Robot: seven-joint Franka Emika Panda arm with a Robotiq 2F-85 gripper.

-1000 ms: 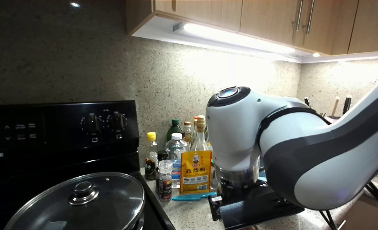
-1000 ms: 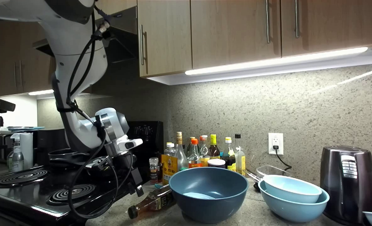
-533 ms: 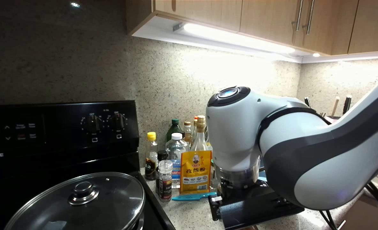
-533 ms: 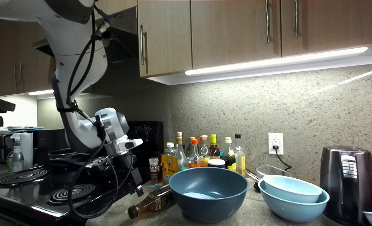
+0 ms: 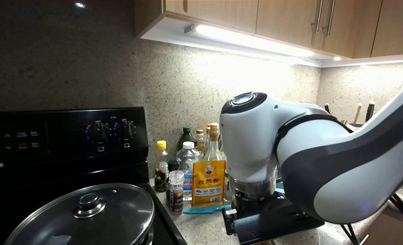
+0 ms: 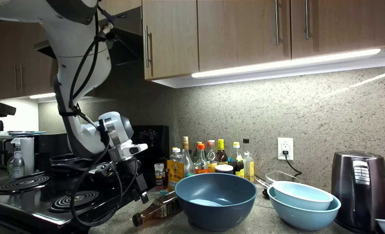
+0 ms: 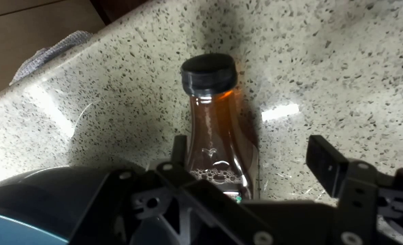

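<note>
Brown, the bottle [image 7: 215,132] lies under your wide-parted jaws, nearer the left one in the wrist view. This seems the lining-up step; gripping probably calls for centring first.

In an exterior view, pale-wood cabinets [image 6: 244,29] are mounted at one o'clock | a bright strip light [image 6: 286,63] is fixed beneath them, at two | a speckled beige wall [image 6: 309,107] is lit below, at three | a white outlet [image 6: 285,144] is set into it, at four | a dark range hood [image 6: 129,22] is hung at eleven
</note>
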